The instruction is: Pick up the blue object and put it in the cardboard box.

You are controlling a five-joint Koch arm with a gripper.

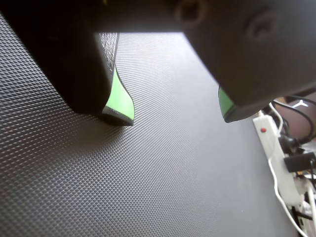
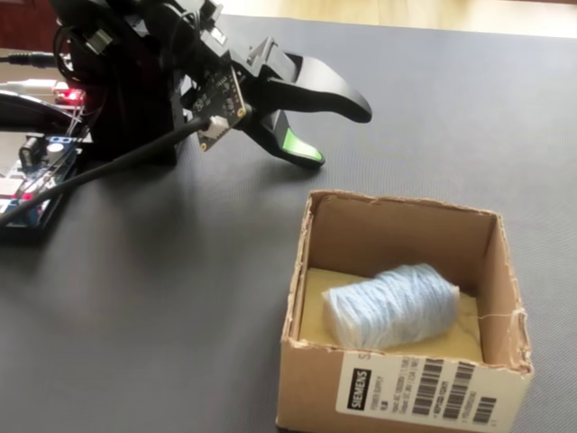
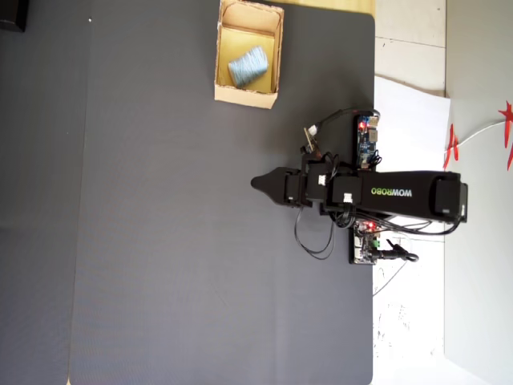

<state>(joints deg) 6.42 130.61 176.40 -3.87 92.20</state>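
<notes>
One job looks done: the blue object [image 2: 392, 305] lies inside the cardboard box [image 2: 403, 390]; the gripper [image 2: 343, 133] hangs open and empty at its eleven o'clock.

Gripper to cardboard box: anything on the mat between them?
Nothing. In the fixed view, only bare dark mat separates the open gripper from the cardboard box; the overhead view agrees.

a dark textured mat [image 3: 200, 265] covers the table; a white power strip [image 1: 276, 153] lies at its edge.
</notes>
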